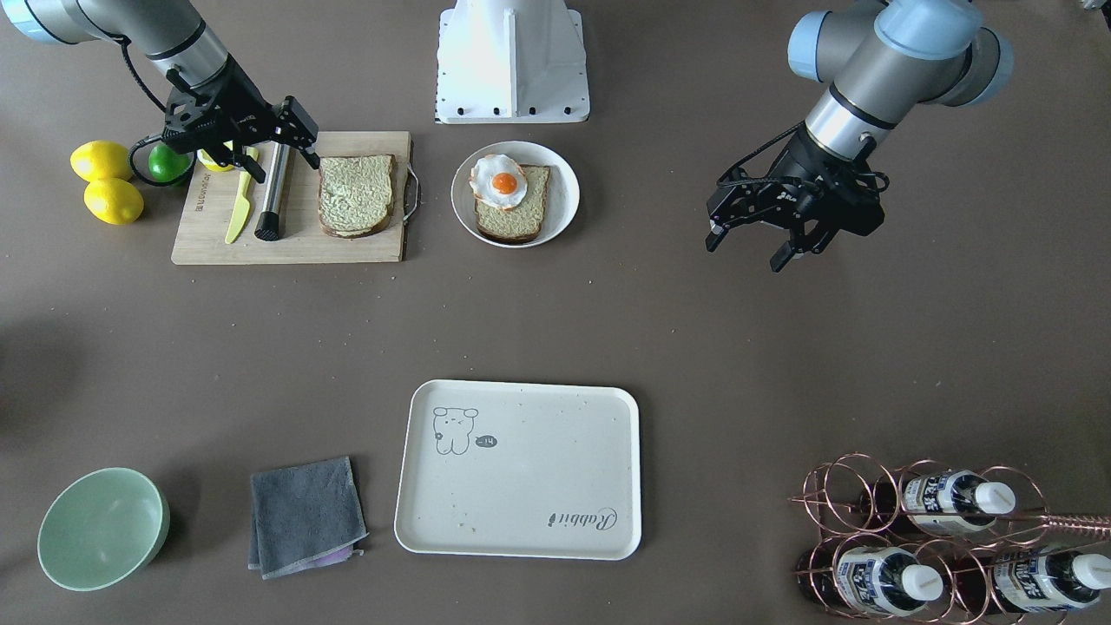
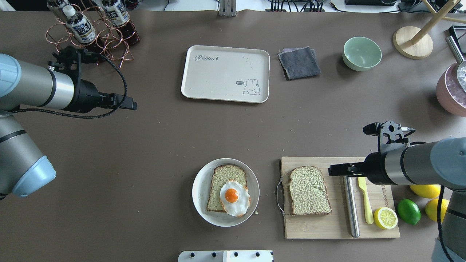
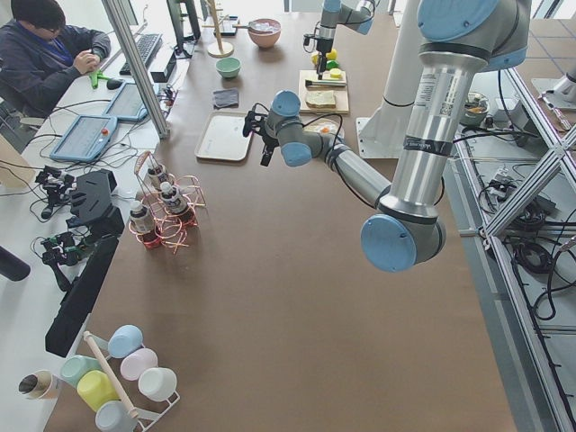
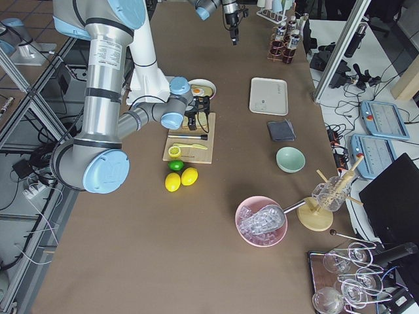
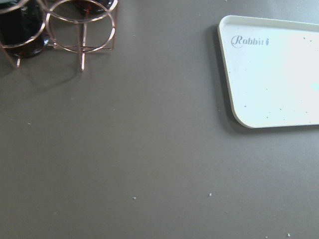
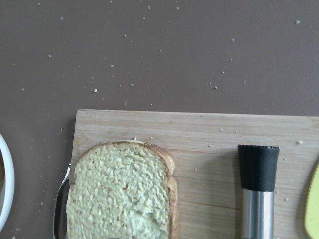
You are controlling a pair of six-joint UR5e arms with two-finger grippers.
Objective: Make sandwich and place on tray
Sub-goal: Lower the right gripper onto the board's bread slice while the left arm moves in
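Judging from how things lie, the sandwich is half built and nothing has reached the tray [image 2: 218,82]. One toast slice [image 2: 222,180] sits on the round plate [image 2: 198,191] with the fried egg [image 2: 235,198] on top of it, the egg hanging a little over one edge of the bread. The second slice [image 2: 309,190] lies alone on the cutting board [image 2: 327,227], so the lid is not yet on.

The right gripper [image 1: 265,152] hangs over that board with its jaws spread and nothing between them. The loose slice lies just ahead of its fingertips and lower, the plate lies beyond the slice, and a steel tool with a black end [image 2: 350,203] lies under it. The left gripper [image 1: 748,252] is also spread and empty over bare table; the tray is off to its side, well apart, and holds only crumbs.

What is left, I would say: lift the board slice, close the sandwich over the egg, then carry it to the tray.

As for writing, "Rabbit" stands in script at one corner of the tray, and a small speech bubble beside the drawn animal is too small to read. The board's printed edge mark and the labels on the bottles [image 2: 78,27] cannot be made out.
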